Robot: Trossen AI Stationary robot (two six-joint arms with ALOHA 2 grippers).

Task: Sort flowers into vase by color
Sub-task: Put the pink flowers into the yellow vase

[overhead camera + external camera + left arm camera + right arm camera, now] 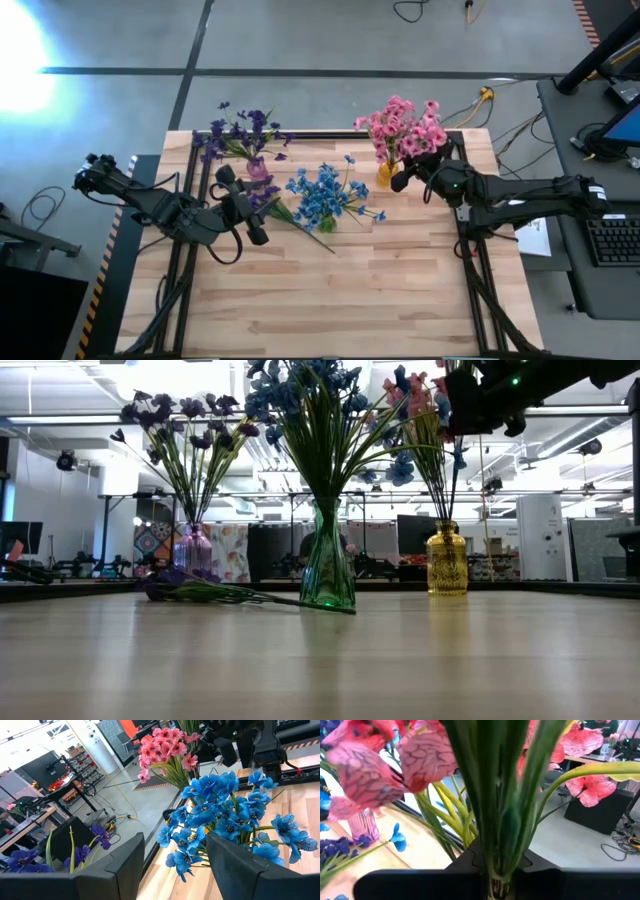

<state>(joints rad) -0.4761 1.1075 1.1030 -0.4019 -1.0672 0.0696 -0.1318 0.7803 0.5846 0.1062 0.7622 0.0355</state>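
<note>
Three vases stand in a row on the wooden table. A purple vase (257,168) holds purple flowers (240,132). A green vase (327,565) holds blue flowers (325,195). A yellow vase (447,560) holds pink flowers (402,125). One purple sprig (195,590) lies flat on the boards between the purple and green vases. My right gripper (405,178) is shut on the pink flowers' stems above the yellow vase. My left gripper (175,845) hangs open beside the blue flowers, above the lying sprig, with nothing between its fingers. My right gripper pinches the pink flowers' green stems (495,865) between its two fingers, below the blossoms. The fingers come in level from the table's right side and lie across the stems. The stems stand upright, and their lower ends (445,500) run down into the yellow vase.
The near half of the table (330,290) is bare wood. Black frame rails (470,270) run along both sides. A desk with a keyboard (610,240) stands off the table's right edge, and cables (485,100) lie on the floor behind.
</note>
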